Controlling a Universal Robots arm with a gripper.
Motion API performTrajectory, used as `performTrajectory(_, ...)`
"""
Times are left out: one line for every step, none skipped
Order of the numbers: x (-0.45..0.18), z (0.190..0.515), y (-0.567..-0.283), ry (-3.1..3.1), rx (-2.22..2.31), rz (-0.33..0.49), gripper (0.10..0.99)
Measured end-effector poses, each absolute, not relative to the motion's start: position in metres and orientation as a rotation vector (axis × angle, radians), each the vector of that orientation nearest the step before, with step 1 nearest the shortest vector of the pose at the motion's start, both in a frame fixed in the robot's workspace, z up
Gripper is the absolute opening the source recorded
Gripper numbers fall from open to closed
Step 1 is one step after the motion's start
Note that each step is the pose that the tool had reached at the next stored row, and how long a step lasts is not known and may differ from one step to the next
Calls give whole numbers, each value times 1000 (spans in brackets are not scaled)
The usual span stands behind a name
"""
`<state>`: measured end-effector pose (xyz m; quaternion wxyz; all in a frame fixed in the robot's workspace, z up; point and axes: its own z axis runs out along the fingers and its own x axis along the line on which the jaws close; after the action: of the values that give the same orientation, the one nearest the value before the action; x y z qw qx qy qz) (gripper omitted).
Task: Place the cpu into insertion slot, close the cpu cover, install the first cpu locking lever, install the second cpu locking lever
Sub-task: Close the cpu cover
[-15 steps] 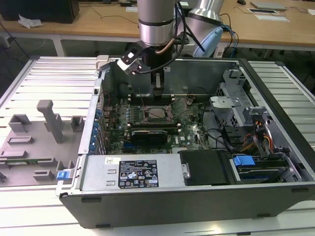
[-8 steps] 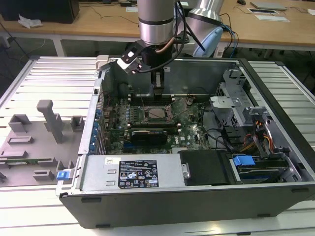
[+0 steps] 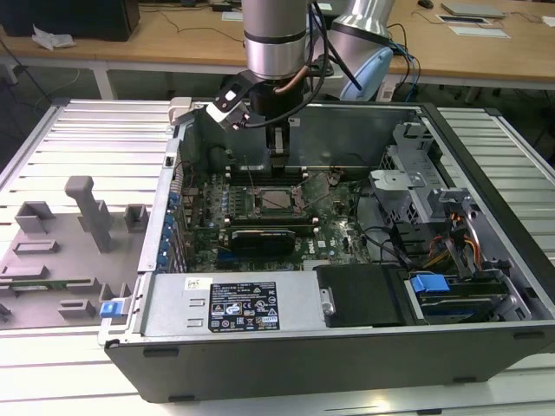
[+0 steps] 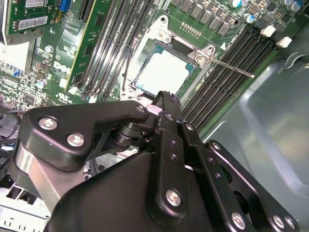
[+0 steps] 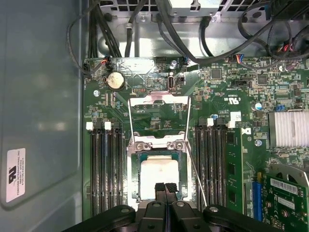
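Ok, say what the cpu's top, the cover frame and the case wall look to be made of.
The small square silver-grey cpu: metal top by its look, matt, brightening evenly under light. The thin square silver cpu cover: likely stamped steel, shiny, with sharp glints. The grey-blue case wall: probably painted or coated sheet metal, with soft, dull reflections.

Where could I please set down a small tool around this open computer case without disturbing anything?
Free: the slatted table at the exterior view's right of the case, and its strip beyond the grey fixture tray. Crowded: the motherboard, where the gripper hangs at the cpu, and the cabled drive bay.
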<state>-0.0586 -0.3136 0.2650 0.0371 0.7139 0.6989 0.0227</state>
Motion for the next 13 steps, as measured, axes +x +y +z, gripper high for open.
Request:
performTrajectory(-59, 266, -314, 2145, 2191, 69, 106)
performTrajectory(-59, 268, -314, 2145, 2191, 70, 106)
performTrajectory(-59, 271, -314, 2145, 2191, 70, 106)
performTrajectory(-59, 274, -314, 2145, 2191, 70, 106)
performTrajectory(-59, 274, -314, 2145, 2192, 70, 106)
performTrajectory(-59, 275, -314, 2145, 2191, 70, 106)
performTrajectory(-58, 275, -314, 2145, 2191, 70, 106)
performTrajectory(-57, 275, -314, 2146, 2192, 68, 106)
performTrajectory(-54, 275, -314, 2147, 2194, 65, 106)
performTrajectory(-49, 275, -314, 2149, 2195, 61, 106)
performTrajectory(-39, 275, -314, 2152, 2199, 54, 106)
performTrajectory(-27, 275, -314, 2157, 2202, 46, 106)
performTrajectory(-18, 275, -314, 2159, 2205, 40, 106)
